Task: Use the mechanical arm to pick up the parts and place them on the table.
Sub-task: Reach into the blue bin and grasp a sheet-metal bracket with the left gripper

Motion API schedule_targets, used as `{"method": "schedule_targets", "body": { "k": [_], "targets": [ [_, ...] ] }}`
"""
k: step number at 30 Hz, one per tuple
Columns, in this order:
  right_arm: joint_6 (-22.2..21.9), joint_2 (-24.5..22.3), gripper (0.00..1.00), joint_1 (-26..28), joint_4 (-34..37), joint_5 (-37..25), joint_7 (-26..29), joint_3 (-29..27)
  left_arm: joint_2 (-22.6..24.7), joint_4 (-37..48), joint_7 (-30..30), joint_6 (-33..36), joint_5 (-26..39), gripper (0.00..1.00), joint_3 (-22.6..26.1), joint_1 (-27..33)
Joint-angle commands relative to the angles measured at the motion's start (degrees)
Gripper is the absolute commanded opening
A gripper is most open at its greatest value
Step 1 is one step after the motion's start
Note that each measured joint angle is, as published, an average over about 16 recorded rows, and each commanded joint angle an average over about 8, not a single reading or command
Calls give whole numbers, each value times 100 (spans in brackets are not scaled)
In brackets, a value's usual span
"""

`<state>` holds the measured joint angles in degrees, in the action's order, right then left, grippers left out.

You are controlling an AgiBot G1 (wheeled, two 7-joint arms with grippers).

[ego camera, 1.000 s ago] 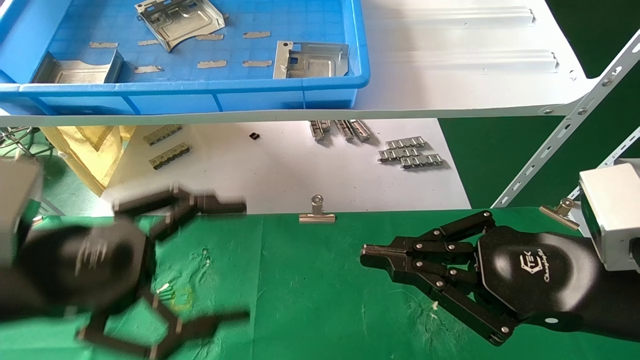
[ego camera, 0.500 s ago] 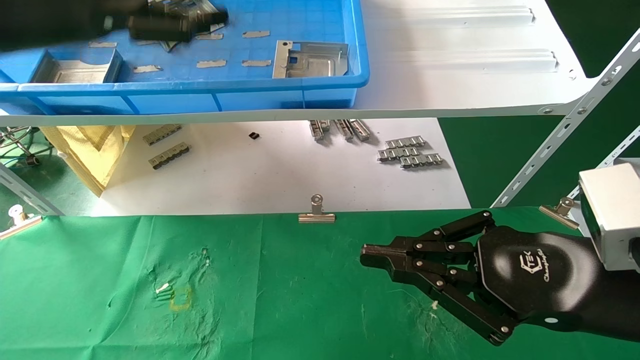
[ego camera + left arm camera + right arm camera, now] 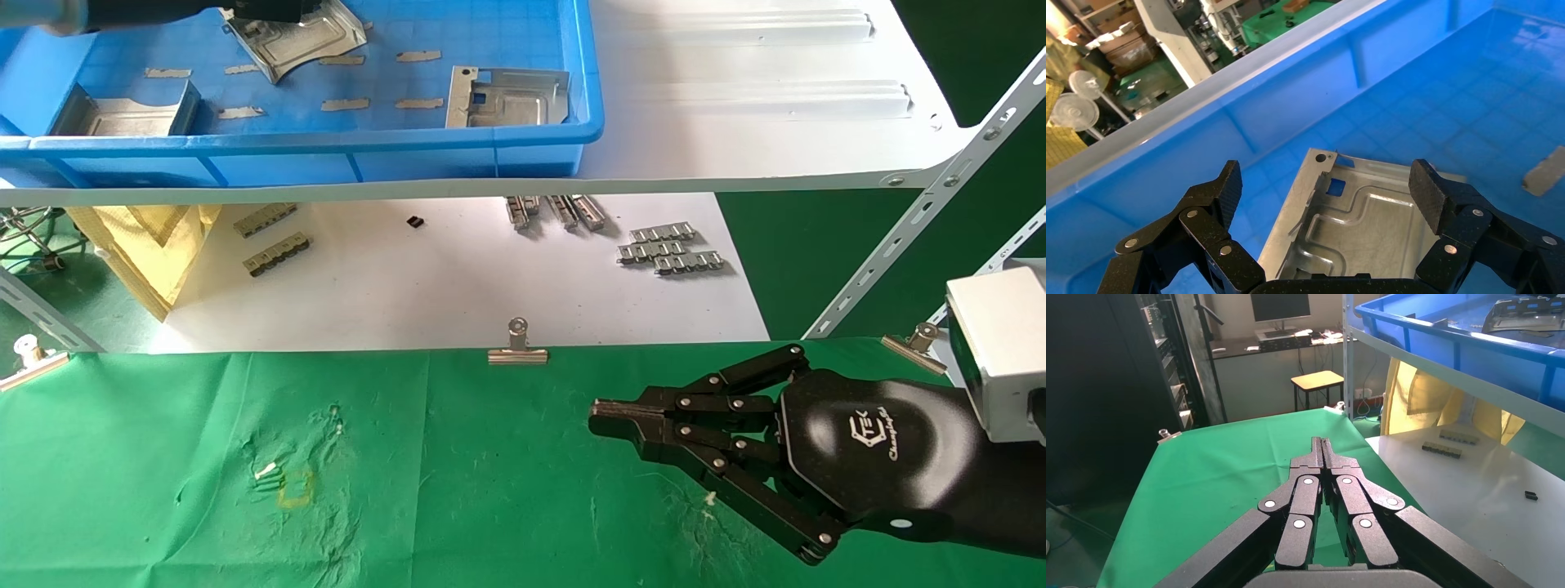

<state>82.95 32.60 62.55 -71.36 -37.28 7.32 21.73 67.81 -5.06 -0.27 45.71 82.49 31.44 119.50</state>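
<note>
Three silver parts lie in the blue tray on the shelf: one at the far side, one at the left, one at the right. My left gripper is over the far part at the top edge of the head view. In the left wrist view it is open, with one finger on each side of that part, not touching it. My right gripper is shut and empty, high over the green table; it also shows in the right wrist view.
The white shelf carries the tray. Below it, a white sheet surface holds ribbed metal strips. A binder clip pins the cloth's far edge. A yellow bag is at the left, a slanted shelf strut at the right.
My left arm has risen from over the green table at the left into the blue tray, and now sits over the far part. The right arm has not moved.
</note>
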Motion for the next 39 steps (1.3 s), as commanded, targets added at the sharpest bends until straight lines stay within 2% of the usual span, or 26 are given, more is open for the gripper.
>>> {"method": "schedule_targets", "body": {
  "k": [1,5,6,7,19,29,39],
  "targets": [
    [0,0,0,0,0,0,0,0,101,154,73,-157,37,67,19,51],
    [0,0,0,0,0,0,0,0,184,304,166,-431,100,17,58,81],
    [0,0,0,0,0,0,0,0,197,336,181,-507,114,6,67,82],
    [0,0,0,0,0,0,0,0,211,365,193,-586,125,0,74,82],
    [0,0,0,0,0,0,0,0,240,574,72,-1023,62,0,28,5],
    [0,0,0,0,0,0,0,0,213,678,-407,-898,-108,0,-92,-20],
    [0,0,0,0,0,0,0,1,175,613,-521,-813,68,0,29,-16]
  ]
}}
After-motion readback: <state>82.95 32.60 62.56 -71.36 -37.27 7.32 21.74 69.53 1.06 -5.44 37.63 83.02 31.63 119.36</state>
